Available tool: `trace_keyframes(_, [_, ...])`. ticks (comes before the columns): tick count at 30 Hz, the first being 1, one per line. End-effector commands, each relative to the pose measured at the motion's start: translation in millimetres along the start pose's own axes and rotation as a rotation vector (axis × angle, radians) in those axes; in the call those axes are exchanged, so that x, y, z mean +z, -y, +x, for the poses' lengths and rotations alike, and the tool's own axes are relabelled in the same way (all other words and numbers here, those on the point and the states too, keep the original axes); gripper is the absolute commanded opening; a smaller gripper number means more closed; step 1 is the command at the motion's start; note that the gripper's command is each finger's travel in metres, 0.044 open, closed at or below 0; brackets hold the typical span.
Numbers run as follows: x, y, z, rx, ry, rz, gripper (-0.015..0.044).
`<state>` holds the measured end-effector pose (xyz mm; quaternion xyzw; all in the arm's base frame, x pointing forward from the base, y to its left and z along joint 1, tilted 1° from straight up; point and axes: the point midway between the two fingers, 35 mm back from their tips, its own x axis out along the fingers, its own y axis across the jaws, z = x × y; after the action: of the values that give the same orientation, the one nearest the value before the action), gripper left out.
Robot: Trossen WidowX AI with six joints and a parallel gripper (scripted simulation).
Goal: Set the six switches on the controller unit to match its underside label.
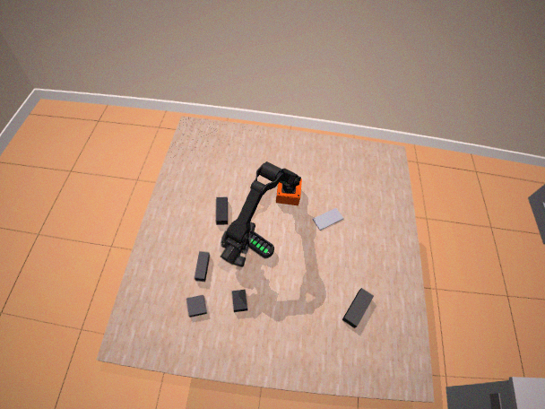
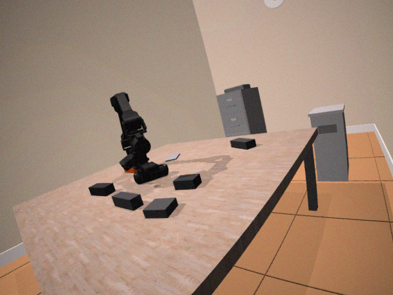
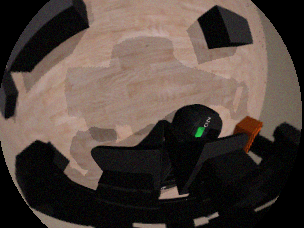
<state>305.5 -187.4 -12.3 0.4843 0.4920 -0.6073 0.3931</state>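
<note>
The dark grey controller unit (image 1: 258, 248) (image 3: 192, 116) lies right of the gripper in the top view, top up, its long axis slanting. Several green switch ends show in a row there; the gripper covers its upper left end. In the wrist view one green patch and the ON marking show, with the rest behind the fingers. My gripper (image 3: 162, 124) is closed on the unit's near end, holding it. In the exterior view the unit shows as a black rounded slab just below the gripper. Its underside label is hidden, and I cannot read all the switch settings.
Dark blocks stand left of the arm (image 1: 221, 210) (image 1: 202, 266), in front (image 1: 196, 306) (image 1: 239, 300) and at far right (image 1: 358, 308). A thin light grey plate (image 1: 328, 219) (image 2: 172, 157) lies right of the orange arm base (image 1: 289, 198).
</note>
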Motion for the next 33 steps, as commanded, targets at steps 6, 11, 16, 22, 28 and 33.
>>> trace_keyframes(6, [-2.0, 10.2, 9.7, -0.044, -0.011, -0.006, 0.0])
trace_keyframes(11, [-0.2, -17.8, -21.0, -0.007, -0.003, -0.01, 0.0])
trace_keyframes(16, [-1.0, -36.9, -48.3, -0.027, -0.008, -0.01, 0.0])
trace_keyframes(22, [-1.9, -43.6, -60.4, -0.039, -0.011, -0.006, 0.0])
trace_keyframes(28, [10.6, -12.0, -52.0, -0.041, -0.076, 0.231, 0.0])
trace_keyframes(33, [15.2, 6.8, -46.3, -0.046, -0.113, 0.363, 0.0])
